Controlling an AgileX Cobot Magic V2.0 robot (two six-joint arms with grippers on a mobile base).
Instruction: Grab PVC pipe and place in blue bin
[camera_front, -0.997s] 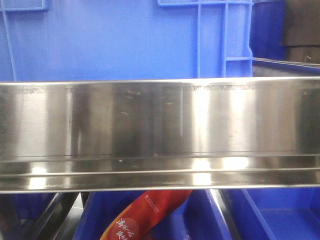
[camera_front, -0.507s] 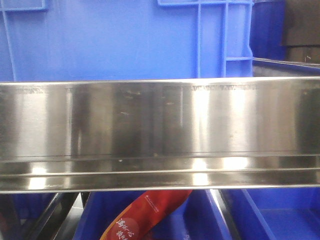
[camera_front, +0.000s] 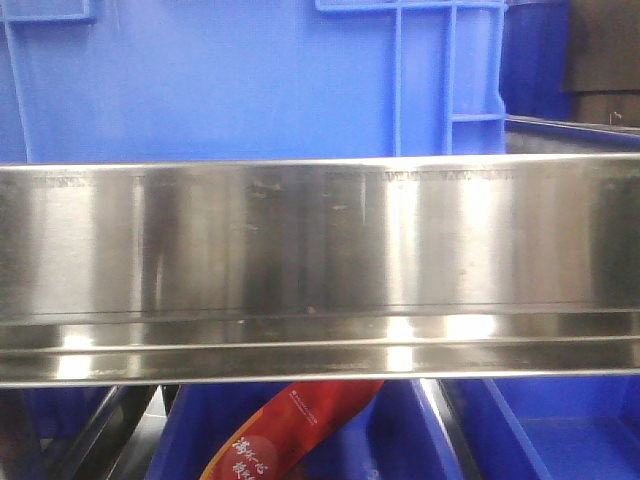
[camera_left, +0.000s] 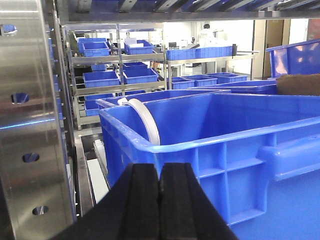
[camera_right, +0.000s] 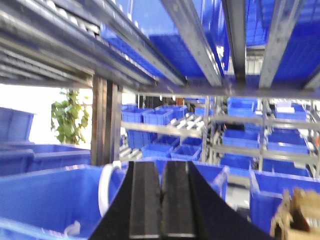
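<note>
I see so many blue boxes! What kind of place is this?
Probably a warehouse or factory storeroom: metal racks stacked with blue bins, a shiny steel shelf rail, and a big blue bin up close.

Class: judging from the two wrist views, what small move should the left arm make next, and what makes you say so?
Probably open the left gripper and ease it forward and up toward the white pipe hanging over the blue bin's rim. Its fingers look pressed together with nothing between them, and the pipe sits just beyond them. The right gripper is nearly closed and empty too.
</note>
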